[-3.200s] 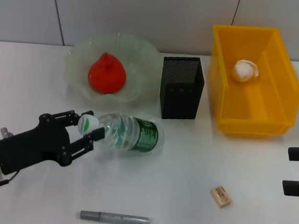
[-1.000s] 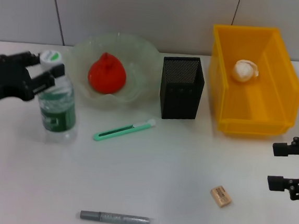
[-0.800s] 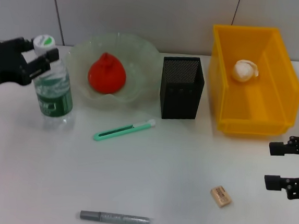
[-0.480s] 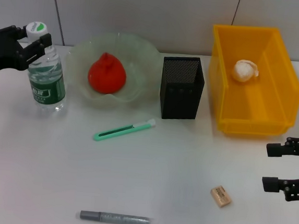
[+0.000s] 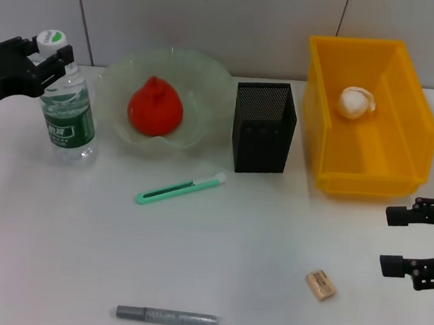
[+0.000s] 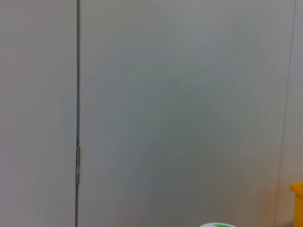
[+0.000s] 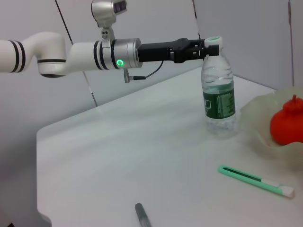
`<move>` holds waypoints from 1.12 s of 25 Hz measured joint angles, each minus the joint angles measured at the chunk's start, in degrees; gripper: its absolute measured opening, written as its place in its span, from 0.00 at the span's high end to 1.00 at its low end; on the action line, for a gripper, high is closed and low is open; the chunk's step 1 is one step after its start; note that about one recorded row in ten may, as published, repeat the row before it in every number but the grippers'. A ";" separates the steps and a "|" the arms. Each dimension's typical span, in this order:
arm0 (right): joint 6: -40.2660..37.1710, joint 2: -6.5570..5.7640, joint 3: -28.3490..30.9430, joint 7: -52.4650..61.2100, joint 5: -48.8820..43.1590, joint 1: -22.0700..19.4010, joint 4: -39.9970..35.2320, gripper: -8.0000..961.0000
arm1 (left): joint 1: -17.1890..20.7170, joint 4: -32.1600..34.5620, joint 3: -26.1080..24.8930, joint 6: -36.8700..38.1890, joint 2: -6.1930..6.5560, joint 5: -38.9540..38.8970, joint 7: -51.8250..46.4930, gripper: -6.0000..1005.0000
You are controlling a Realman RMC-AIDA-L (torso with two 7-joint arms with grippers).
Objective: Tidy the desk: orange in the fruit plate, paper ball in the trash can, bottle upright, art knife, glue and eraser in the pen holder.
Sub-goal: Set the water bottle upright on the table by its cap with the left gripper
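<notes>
Bottle (image 5: 68, 111) now upright, left end effector (image 5: 50, 58) gripping cap

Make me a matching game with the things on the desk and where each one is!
Things:
1. orange
2. paper ball
3. bottle
4. eraser

Places:
A. in the yellow trash can
B. standing upright, cap held by the left gripper
C. lying on the desk, near the right gripper
D. in the green fruit plate

Pairs: 1-D, 2-A, 3-B, 4-C
</notes>
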 joint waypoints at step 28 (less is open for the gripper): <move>1.86 -0.02 -0.17 -0.17 -0.28 0.88 1.05 0.17 | 0.96 -4.17 0.24 0.63 0.00 -3.66 6.69 0.51</move>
